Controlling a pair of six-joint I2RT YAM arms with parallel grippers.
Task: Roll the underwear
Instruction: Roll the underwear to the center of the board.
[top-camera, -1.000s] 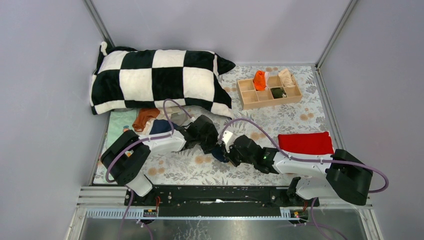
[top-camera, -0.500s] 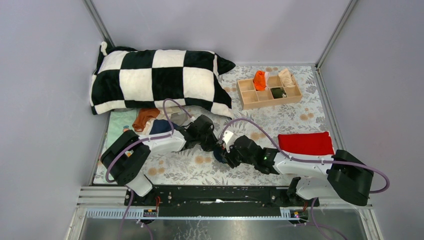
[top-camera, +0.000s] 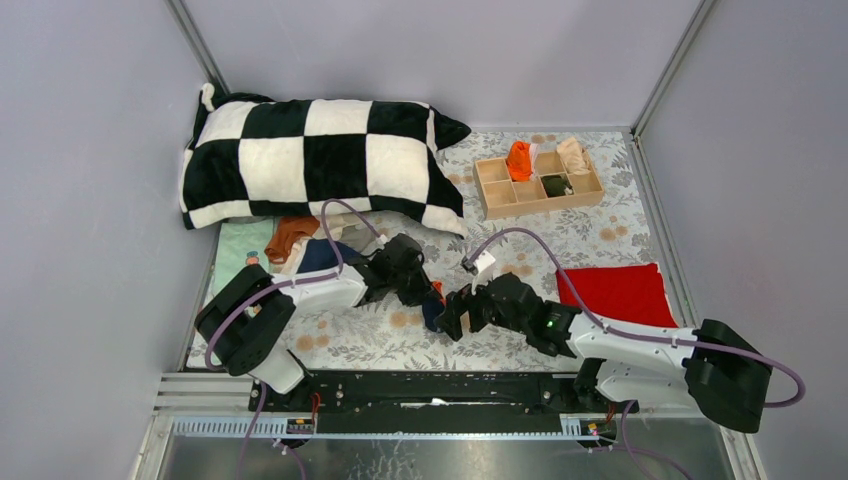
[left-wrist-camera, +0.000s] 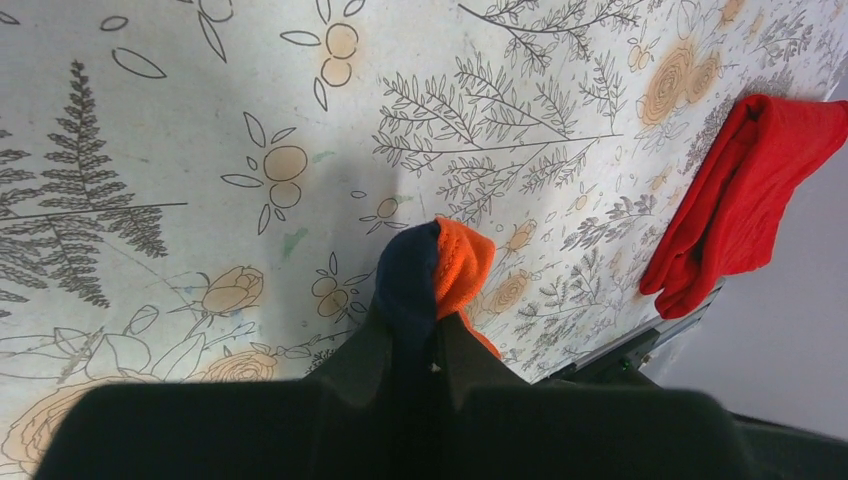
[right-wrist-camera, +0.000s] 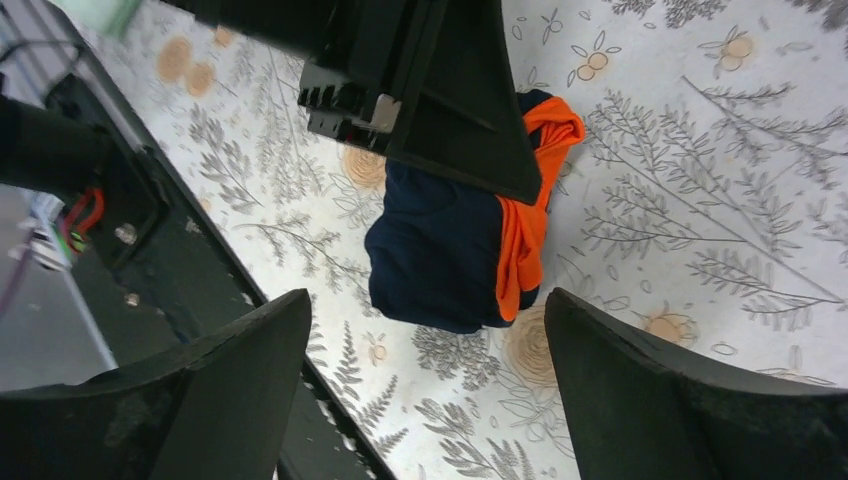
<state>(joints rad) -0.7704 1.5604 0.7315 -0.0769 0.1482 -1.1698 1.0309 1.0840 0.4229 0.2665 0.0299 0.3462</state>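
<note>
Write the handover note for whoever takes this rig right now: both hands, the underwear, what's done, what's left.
Left hand: shut on the navy underwear with orange trim, bundled near the middle of the table.
Right hand: open, fingers either side of that bundle, not touching it.
Done: an orange roll, a beige one and a dark one sit in the wooden divider box, far right.
Left: the navy bundle is not yet in the box; the loose pile beside the checked pillow is unrolled.

top: overhead, far | wrists: near, facing down | shared: navy underwear (left-wrist-camera: 408, 285)
</note>
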